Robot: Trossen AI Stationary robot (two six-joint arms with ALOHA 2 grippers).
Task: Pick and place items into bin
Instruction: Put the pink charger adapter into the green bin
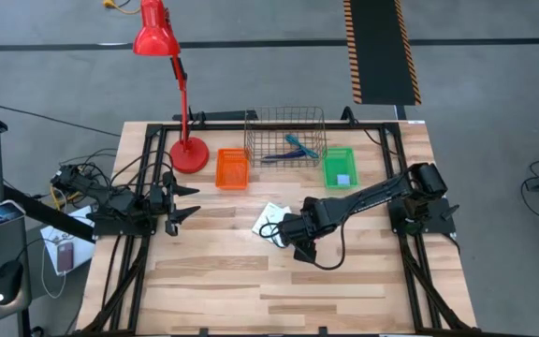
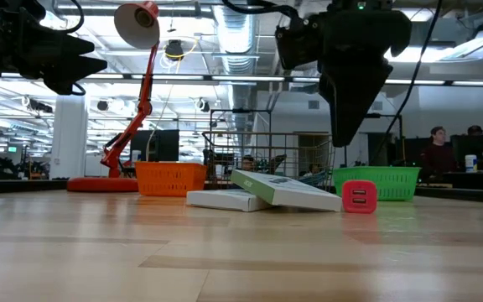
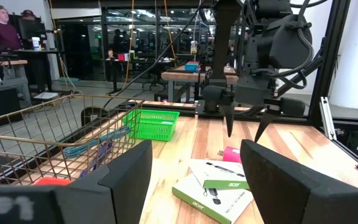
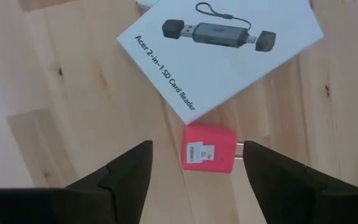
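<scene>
The small red block is lying flat on the counter, metal prongs pointing away from the white packet it is touching at one corner (printed with a card reader). The right gripper is hovering above it, fingers spread wide, holding nothing. The left gripper is waiting open at the counter's left edge.

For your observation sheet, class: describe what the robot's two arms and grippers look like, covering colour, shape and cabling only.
Both arms are matt black, built of chunky jointed segments. The left gripper and the right gripper each end in two dark fingers that narrow to pointed tips. Seen close, the right gripper's fingers are broad, angular wedges. Black cables loop along the arms. A pale marking is visible on the left gripper.
</scene>
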